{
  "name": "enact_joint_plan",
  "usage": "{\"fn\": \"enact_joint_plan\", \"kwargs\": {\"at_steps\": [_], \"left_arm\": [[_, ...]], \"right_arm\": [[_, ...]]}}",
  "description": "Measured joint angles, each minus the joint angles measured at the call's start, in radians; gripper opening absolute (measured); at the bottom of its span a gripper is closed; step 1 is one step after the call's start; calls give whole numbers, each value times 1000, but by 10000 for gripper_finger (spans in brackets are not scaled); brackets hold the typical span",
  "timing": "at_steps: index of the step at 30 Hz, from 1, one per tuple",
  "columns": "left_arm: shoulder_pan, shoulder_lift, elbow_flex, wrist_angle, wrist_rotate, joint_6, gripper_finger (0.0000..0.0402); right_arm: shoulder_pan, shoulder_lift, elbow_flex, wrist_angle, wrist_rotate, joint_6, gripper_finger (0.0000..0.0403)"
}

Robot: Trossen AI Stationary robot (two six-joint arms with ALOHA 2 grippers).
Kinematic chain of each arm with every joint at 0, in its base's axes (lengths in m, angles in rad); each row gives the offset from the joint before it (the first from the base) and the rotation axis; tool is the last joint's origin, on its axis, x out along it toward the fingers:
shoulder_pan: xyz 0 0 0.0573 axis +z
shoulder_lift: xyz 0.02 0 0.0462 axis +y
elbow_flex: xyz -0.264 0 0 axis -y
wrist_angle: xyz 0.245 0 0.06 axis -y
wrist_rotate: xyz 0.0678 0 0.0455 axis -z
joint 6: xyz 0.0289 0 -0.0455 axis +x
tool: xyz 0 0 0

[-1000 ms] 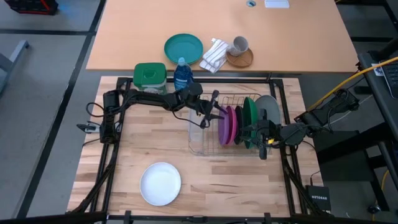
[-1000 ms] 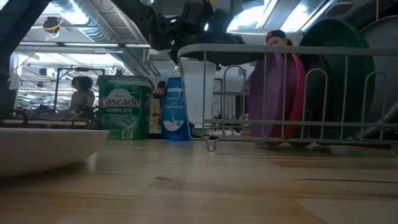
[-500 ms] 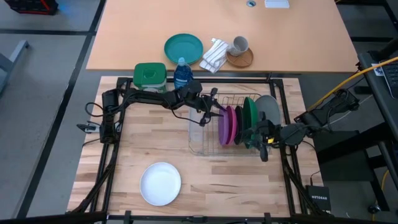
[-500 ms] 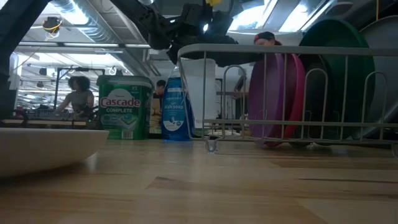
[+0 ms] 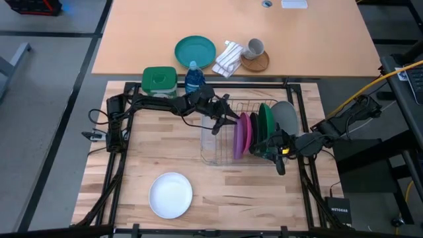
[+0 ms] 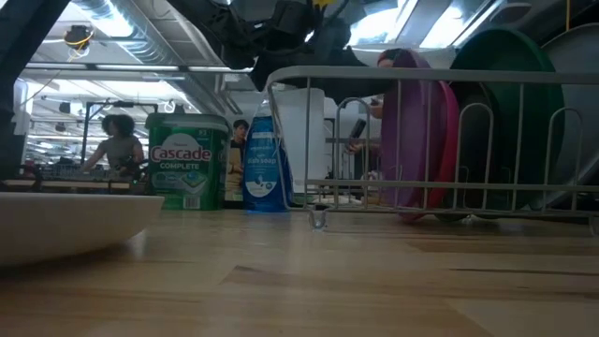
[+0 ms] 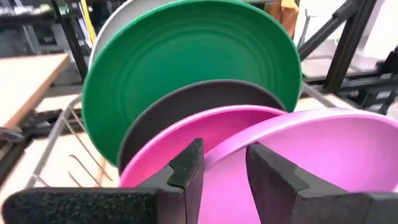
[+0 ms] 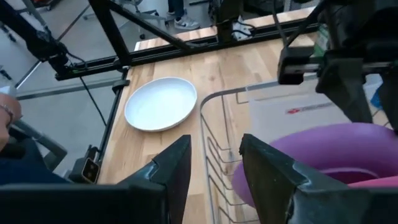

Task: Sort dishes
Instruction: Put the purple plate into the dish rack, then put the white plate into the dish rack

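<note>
Green-lidded tub, 9 o'clock of the wire rack: "Cascade COMPLETE". Blue bottle beside it: label unreadable.

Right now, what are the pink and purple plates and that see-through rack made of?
The magenta-pink and purple plates look like smooth plastic with a soft satin sheen, though glazed ceramic is possible. The dish rack is thin bent metal wire, silvery and shiny. The table under it looks like pale wood planks.

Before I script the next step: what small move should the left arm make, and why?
Probably open the left gripper and back away: its fingers straddle the rim of the front purple round plate, which already stands in the wire dish rack beside the magenta-pink plate.
</note>
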Motion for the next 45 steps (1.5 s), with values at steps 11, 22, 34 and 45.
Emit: {"fn": "enact_joint_plan", "kwargs": {"at_steps": [11, 22, 34, 45], "left_arm": [[-1, -4, -1, -61, -123, -14, 107], [-7, -4, -1, -70, -227, 21, 107], [-7, -84, 0, -266, -229, 8, 107], [-54, -267, 1, -462, -220, -14, 107]], "right_arm": [[0, 58, 0, 8, 6, 0, 147], [-1, 144, 0, 42, 158, -7, 147], [0, 151, 0, 106, 40, -7, 147], [0, 170, 0, 108, 12, 5, 147]]}}
